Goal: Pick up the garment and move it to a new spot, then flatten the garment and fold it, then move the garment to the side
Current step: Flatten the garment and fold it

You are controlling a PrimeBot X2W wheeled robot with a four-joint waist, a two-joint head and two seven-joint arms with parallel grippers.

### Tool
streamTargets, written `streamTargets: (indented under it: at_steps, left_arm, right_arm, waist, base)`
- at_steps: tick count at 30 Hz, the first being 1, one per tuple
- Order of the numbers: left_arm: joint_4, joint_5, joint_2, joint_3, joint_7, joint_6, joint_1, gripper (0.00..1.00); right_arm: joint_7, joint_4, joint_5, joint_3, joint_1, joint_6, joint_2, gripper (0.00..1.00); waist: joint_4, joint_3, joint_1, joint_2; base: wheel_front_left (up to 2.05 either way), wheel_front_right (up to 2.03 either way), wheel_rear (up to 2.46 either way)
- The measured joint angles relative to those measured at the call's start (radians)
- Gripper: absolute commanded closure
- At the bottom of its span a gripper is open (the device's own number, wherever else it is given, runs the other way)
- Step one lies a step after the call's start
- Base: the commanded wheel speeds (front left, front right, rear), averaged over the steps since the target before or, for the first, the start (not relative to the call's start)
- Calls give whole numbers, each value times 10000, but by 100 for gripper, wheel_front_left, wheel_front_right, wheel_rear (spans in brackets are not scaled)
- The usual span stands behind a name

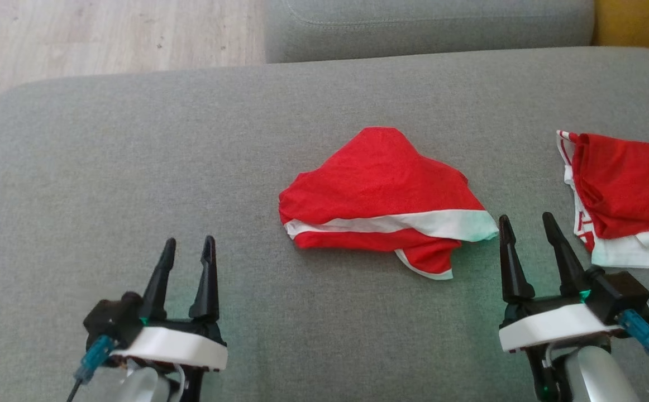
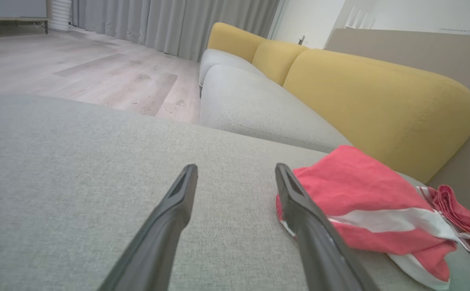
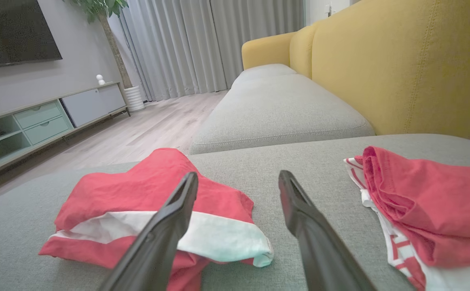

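Starting the pick-up: the left jaws and the right jaws both stand wide open and empty, poised low over the near part of the grey sofa cushion (image 1: pixel 134 167), with their fingers pointing toward the work. The garment (image 1: pixel 383 195), red with a white band, lies crumpled in a loose heap near the middle of the cushion. It sits between the two arms, nearer the right jaws, and neither touches it. A second red garment (image 1: pixel 626 190) lies apart at the cushion's right side, just beyond the right jaws.

Judged from this layout, no part of the task is yet done. To do this step well, bring the right jaws to the near corner where the white band ends. Lower them until one finger slides under the fold, then close on several layers rather than a single loose flap. Take a second hold with the left jaws at the heap's left end if you want it to hang open. Keep the right arm clear of the second garment, which a wide sweep could drag.
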Motion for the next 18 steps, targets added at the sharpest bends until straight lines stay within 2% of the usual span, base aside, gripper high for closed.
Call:
streamTargets:
  at_steps: [8, 12, 18]
  left_arm:
    - [1237, -115, -276, -518, 257, -355, -903, 0]
    - [1893, -732, -472, -754, 742, -449, -1674, 0]
    - [2449, -1486, -550, -1701, 1530, -456, -2373, 0]
  right_arm:
    - [0, -6, 2, 111, -42, 0, 2, 0]
    - [0, -8, 2, 203, -234, 0, 2, 0]
    - [0, -17, 0, 238, -496, 0, 2, 0]
  waist:
    - [-205, 383, 1, 0]
    - [-376, 622, 1, 0]
    - [-672, 937, 1, 0]
  base:
    - [0, 0, 0]
    - [0, 0, 0]
    - [0, 0, 0]
